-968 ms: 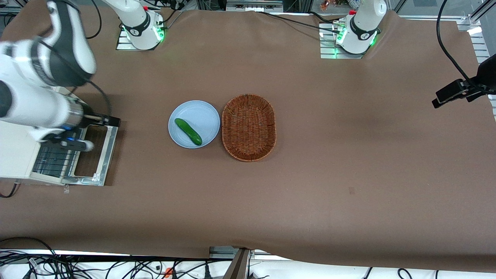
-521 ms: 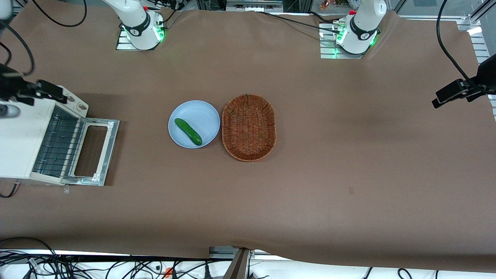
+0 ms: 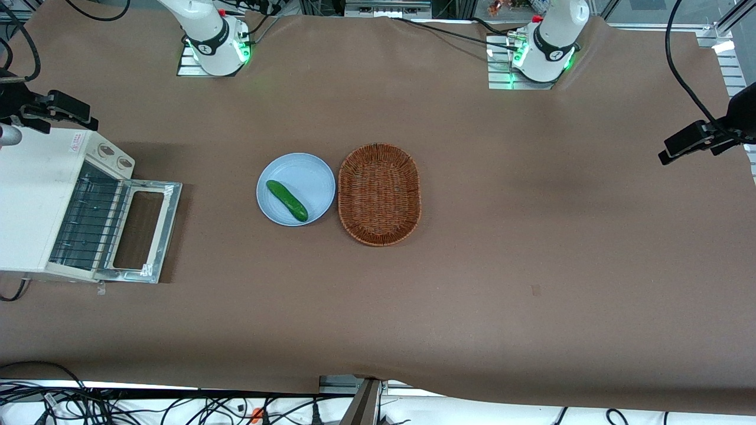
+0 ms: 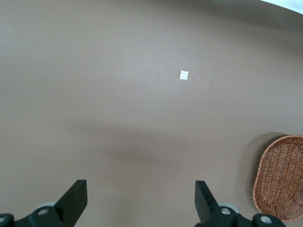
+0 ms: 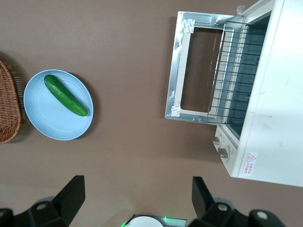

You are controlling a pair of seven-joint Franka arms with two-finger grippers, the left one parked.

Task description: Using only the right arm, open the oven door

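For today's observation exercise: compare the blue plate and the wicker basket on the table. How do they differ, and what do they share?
The plate is round, smooth and pale blue; the basket is oval, woven and brown. The plate holds a green cucumber; the basket holds nothing. The basket looks larger than the plate. Both sit side by side on the brown table. The gripper is open, raised above the oven, whose oven door lies folded down.

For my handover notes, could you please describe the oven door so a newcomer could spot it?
Find the cream oven at the working arm's end of the table. Its door lies flat, fully open, a silver frame around dark glass. The gripper hangs open, higher up.
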